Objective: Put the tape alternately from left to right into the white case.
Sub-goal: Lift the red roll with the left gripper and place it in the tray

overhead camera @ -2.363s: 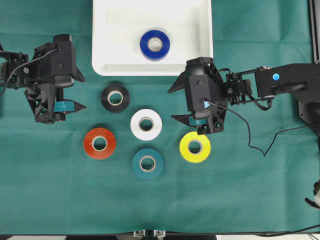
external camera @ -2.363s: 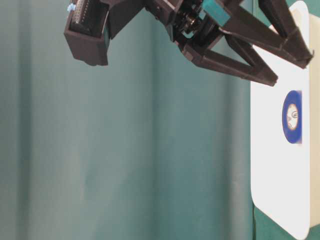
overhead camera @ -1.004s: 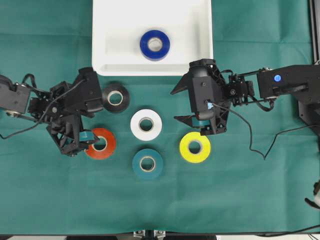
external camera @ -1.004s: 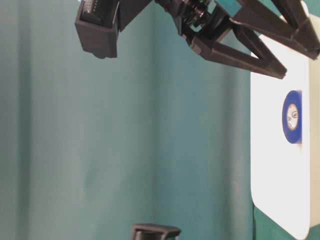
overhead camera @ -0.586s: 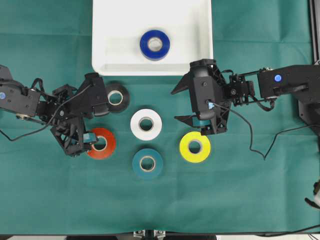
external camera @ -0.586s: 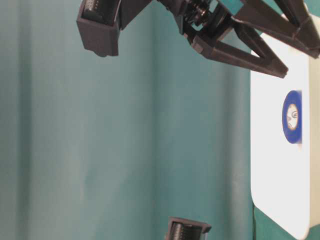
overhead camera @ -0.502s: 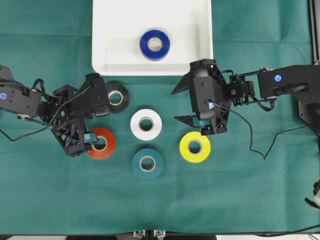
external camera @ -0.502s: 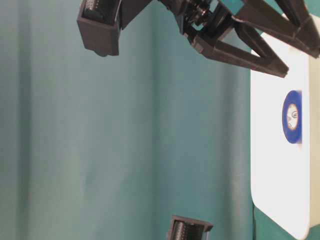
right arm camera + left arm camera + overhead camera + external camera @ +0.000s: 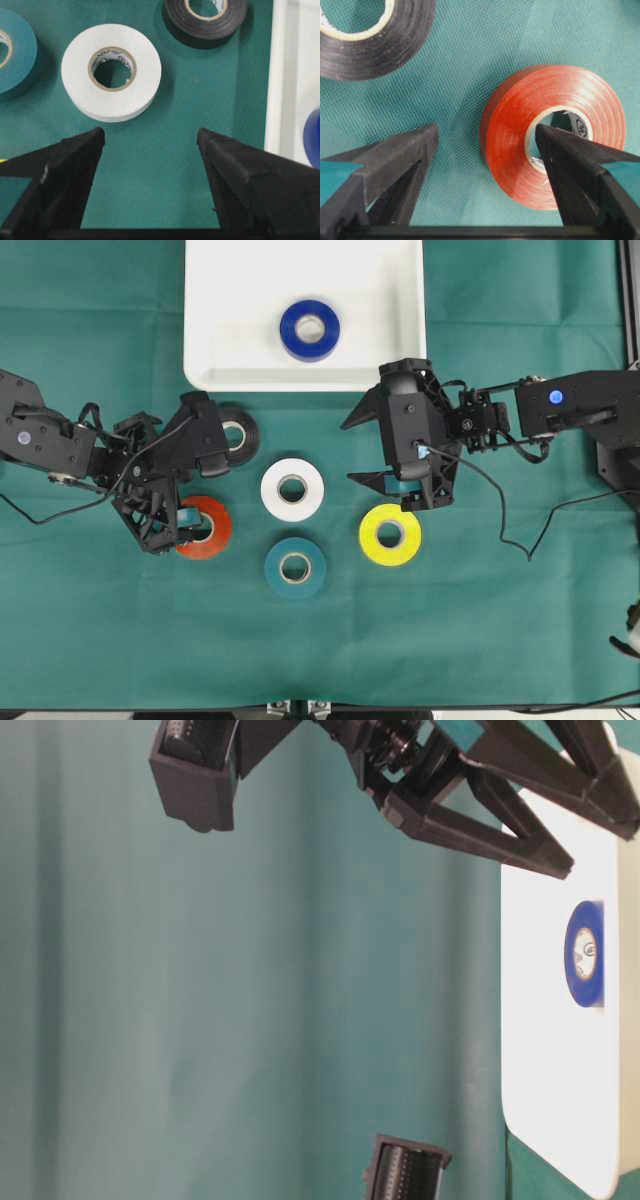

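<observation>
1. Overhead: a green cloth (image 9: 480, 630) covers the whole table. The white case (image 9: 230, 300) sits at the top edge with the blue roll (image 9: 310, 330) inside it. Below it on the cloth lie the black roll (image 9: 240, 432), white roll (image 9: 292, 489), red-orange roll (image 9: 208, 528), teal roll (image 9: 295, 567) and yellow roll (image 9: 390, 534). The left gripper (image 9: 172, 528) is over the red-orange roll. The right gripper (image 9: 368, 445) stands wide open above bare cloth, holding nothing.
2. Table-level: smooth green cloth, the case at the right edge, a black gripper overhead with fingers spread.
3. Left wrist: jaws spread wide; one finger (image 9: 570, 165) sits in the red-orange roll's core, the other outside its wall, not clamped.
4. Right wrist: spread fingers (image 9: 75, 160) frame bare woven cloth; the white roll lies just beyond, the case rim at right.
</observation>
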`<state>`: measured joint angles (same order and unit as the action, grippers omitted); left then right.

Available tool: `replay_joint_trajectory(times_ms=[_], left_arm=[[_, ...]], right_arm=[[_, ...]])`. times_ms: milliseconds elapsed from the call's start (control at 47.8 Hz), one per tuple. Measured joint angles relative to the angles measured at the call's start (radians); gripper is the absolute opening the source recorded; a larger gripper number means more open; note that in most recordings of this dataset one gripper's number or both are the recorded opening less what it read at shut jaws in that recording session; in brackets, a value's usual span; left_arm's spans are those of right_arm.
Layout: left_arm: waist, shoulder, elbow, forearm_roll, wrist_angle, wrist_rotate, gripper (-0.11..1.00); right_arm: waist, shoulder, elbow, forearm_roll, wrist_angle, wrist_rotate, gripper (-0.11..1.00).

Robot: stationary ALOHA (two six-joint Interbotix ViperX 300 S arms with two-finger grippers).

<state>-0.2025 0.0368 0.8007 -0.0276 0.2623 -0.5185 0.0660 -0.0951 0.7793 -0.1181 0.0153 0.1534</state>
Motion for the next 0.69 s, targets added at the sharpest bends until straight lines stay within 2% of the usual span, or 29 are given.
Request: replay_joint_trajectory(times_ms=[146,230,272,439,523,586,690], left_arm=[[-0.002,0.000,-0.002,0.000,0.002,0.000,0.80],[0.000,0.000,-0.002,0.000,0.002,0.005,0.75],[-0.002,0.000,-0.002,0.000,0.002,0.006,0.67],[0.000,0.000,-0.002,0.000,0.003,0.015,0.21],[0.002,0.002,-0.003,0.002,0.003,0.017,0.05],[0.000,0.002,-0.003,0.000,0.002,0.017,-0.02],[0.000,0.002,-0.003,0.002,0.002,0.015,-0.03]], right_arm=[[0.000,0.000,0.000,0.002,-0.005,0.000,0.81],[0.000,0.000,-0.002,0.000,-0.006,0.000,0.81],[0.000,0.000,-0.002,0.000,-0.008,0.000,0.81],[0.000,0.000,0.000,0.002,-0.008,0.000,0.81],[0.000,0.000,0.000,0.002,-0.008,0.000,0.81],[0.000,0.000,0.000,0.000,-0.008,0.000,0.81],[0.000,0.000,0.000,0.000,-0.009,0.000,0.81]])
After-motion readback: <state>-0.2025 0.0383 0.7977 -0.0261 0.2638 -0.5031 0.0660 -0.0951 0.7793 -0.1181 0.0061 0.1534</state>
